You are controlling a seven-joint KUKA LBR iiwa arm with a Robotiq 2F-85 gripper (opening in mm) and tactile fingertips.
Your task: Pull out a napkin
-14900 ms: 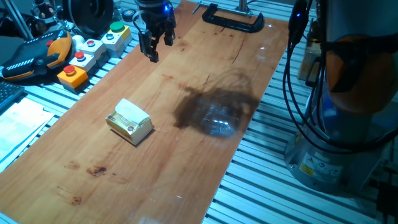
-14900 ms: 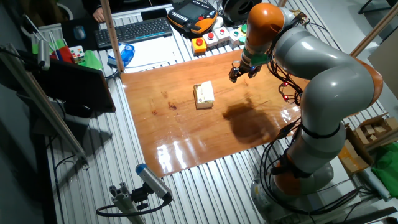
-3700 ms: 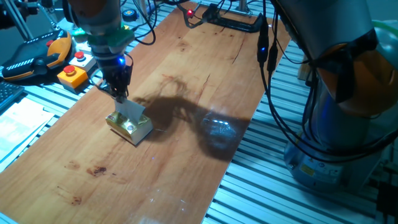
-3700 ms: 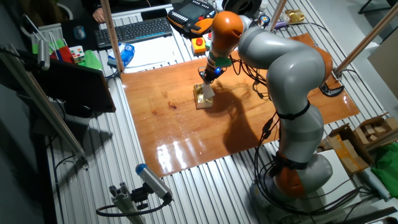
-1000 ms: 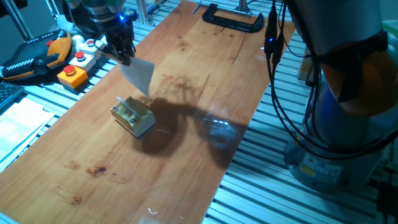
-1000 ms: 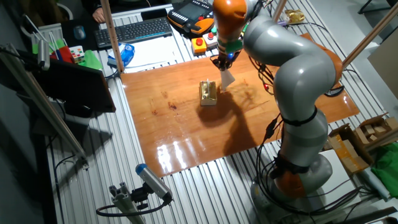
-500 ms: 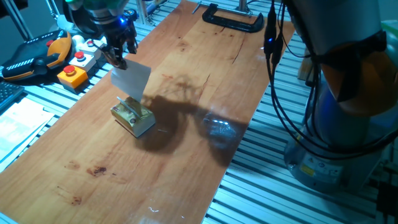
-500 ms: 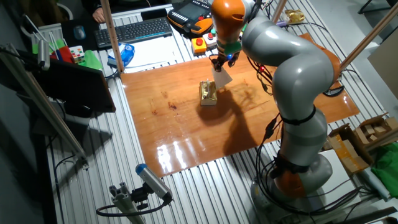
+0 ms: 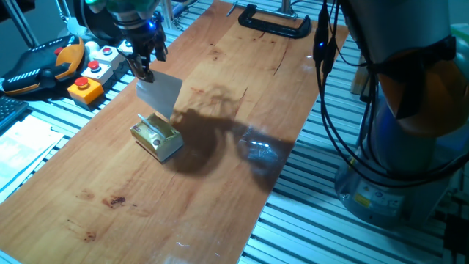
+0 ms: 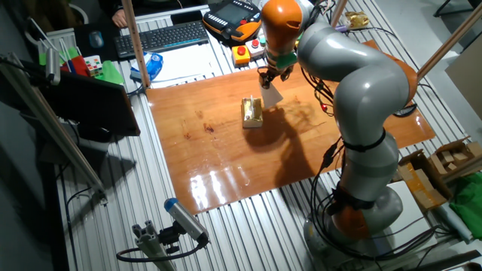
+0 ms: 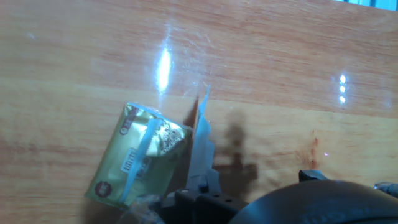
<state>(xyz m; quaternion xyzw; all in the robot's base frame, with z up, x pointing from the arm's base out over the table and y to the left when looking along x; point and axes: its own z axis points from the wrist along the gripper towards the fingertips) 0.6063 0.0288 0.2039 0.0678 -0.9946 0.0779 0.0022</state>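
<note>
The end effector is pinched on the upper corner of the napkin, a thin, pale grey, roughly square sheet that hangs flat and slightly tilted in the air. The sheet is clear of the small box and hangs just above and beside it. The box is a small rectangular pack with a glossy yellow-gold wrapper and a pale slot along its top. It rests on the surface, a long wooden board with a smooth, reflective finish and reddish grain marks. In the other fixed view the end effector appears as a dark tip below the orange and grey arm, with the napkin seen as a small pale flap next to the box. The hand view shows the napkin nearly edge-on as a thin folded strip, and reveals printed markings on the crinkled foil of the box; the fingers are largely out of frame there. One fixed view alone shows the black clamp at the far end of the board.
</note>
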